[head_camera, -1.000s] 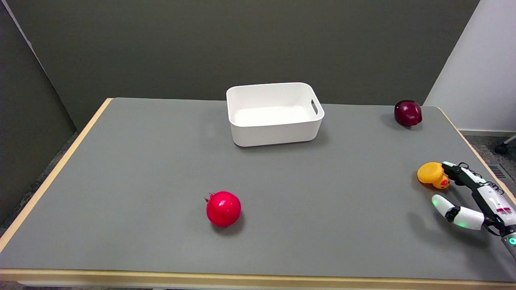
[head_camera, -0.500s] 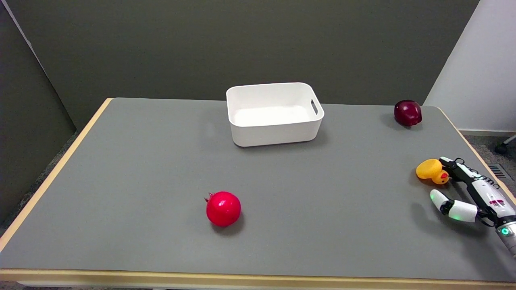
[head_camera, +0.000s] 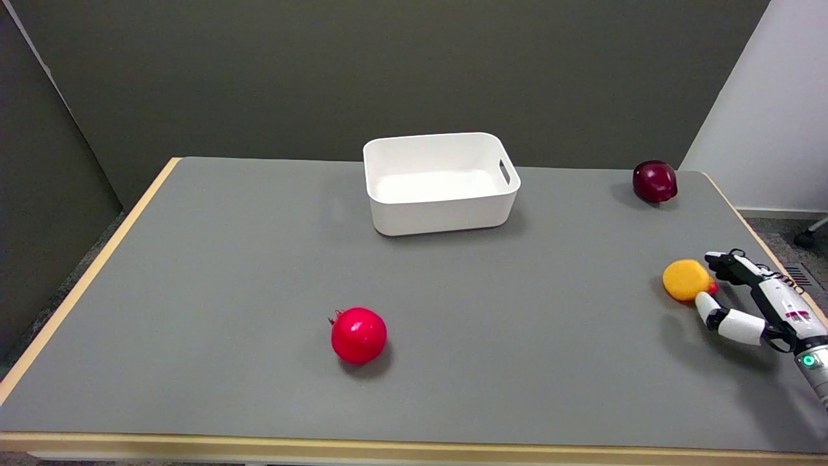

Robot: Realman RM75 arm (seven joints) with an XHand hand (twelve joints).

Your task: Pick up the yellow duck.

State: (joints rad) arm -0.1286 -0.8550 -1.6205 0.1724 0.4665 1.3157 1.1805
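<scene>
The grey-topped worktop (head_camera: 259,291) with its pale wooden edge carries everything here. Taking the white plastic bin with handle slots (head_camera: 442,183) at the far middle as landmark: the glossy red pomegranate-like fruit (head_camera: 358,334) lies in front of the bin and a little to its left, well apart from it; the dark red round fruit (head_camera: 654,182) sits far to the bin's right, near the worktop's back corner. The small yellow rubber duck (head_camera: 687,279) lies to the bin's right and nearer the camera, close to the worktop's right edge.

The black-and-white robot hand (head_camera: 744,304) reaches in just right of the duck. One finger sits at the duck's upper right side and another at its lower right, both touching or very nearly so. The fingers are still apart, bracketing the toy, not yet clamped on it.

The likely trouble: both contacts are on the same right-hand end of a smooth, rounded toy. Closing there could squeeze the duck out leftward, roll it, or leave only a shallow tip pinch that slips on lifting. The nearby worktop edge also leaves little room if it skids.
</scene>
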